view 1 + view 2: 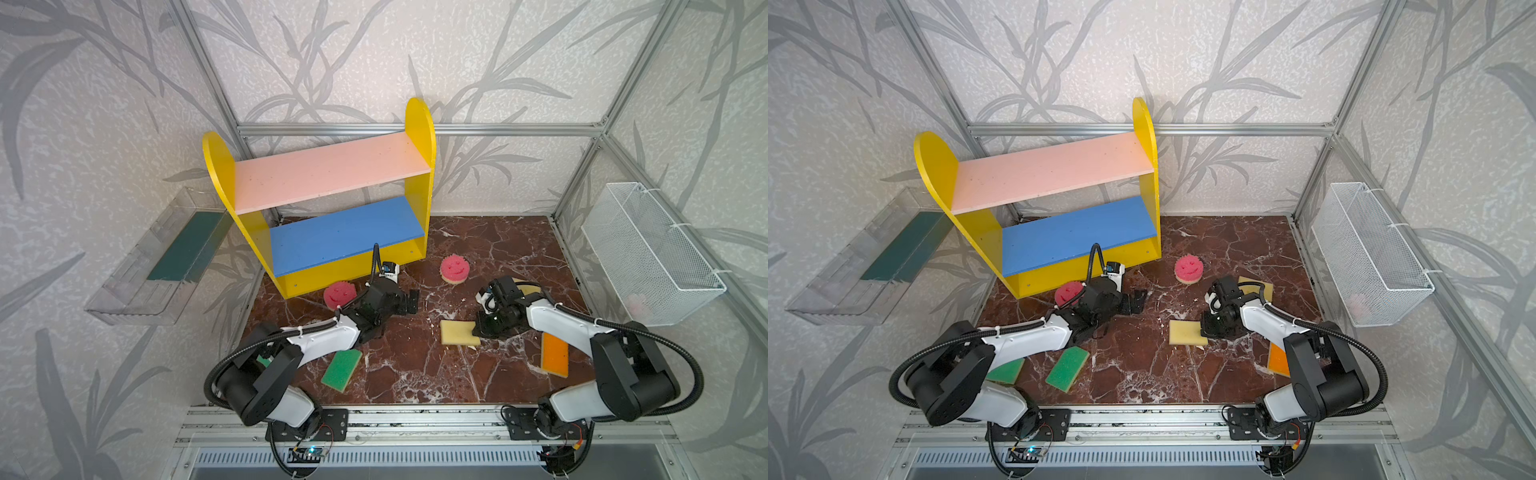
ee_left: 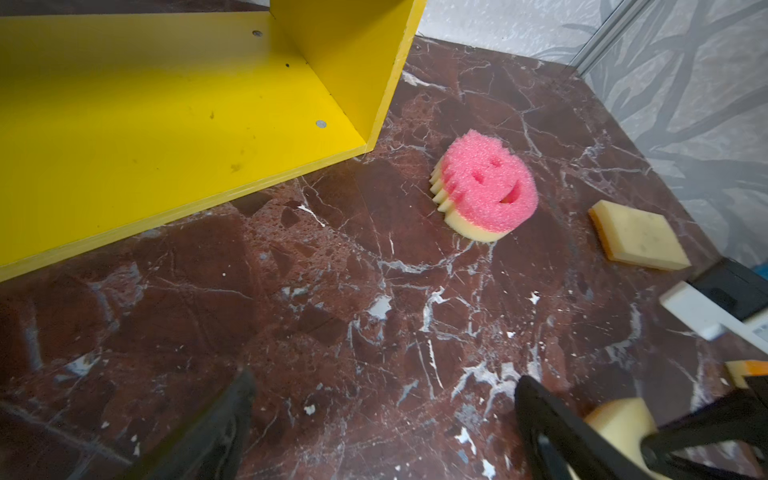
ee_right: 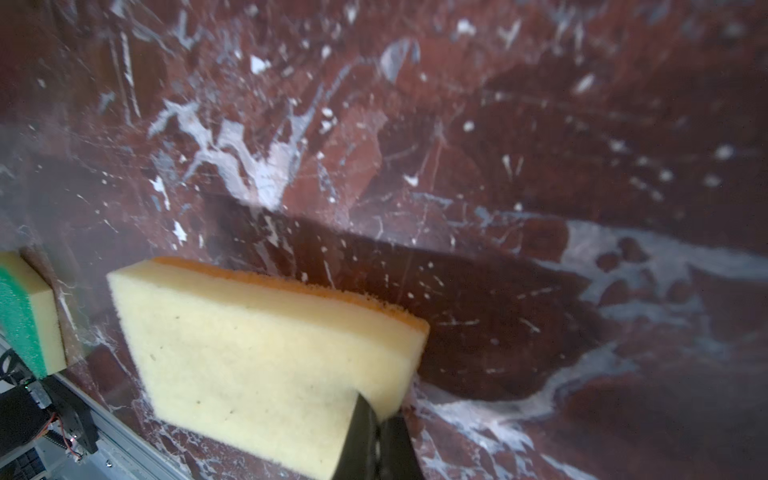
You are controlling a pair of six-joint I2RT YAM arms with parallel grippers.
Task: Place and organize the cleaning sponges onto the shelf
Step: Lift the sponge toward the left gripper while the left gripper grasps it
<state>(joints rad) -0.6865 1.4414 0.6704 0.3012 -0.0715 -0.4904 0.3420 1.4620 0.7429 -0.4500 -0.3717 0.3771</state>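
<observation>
In both top views the shelf (image 1: 332,170) stood with bare pink and blue boards between rounded yellow side panels, and the cleaning sponges (image 1: 341,370) sat out in front of it on the marbled tabletop (image 1: 415,374). The left gripper (image 1: 409,302) hung just before the shelf's base, jaws wide apart and empty. Farther out from the shelf, the right gripper (image 1: 477,328) pinched the pale sponge (image 1: 455,332). A top view showed the second green sponge (image 1: 1007,371) clear of the left arm. The left wrist view revealed the smiley sponge (image 2: 486,191) off the shelf's corner: round, porous pink foam with a ridged edge. The right wrist view alone exposed the pale sponge's (image 3: 266,365) orange scouring layer.
</observation>
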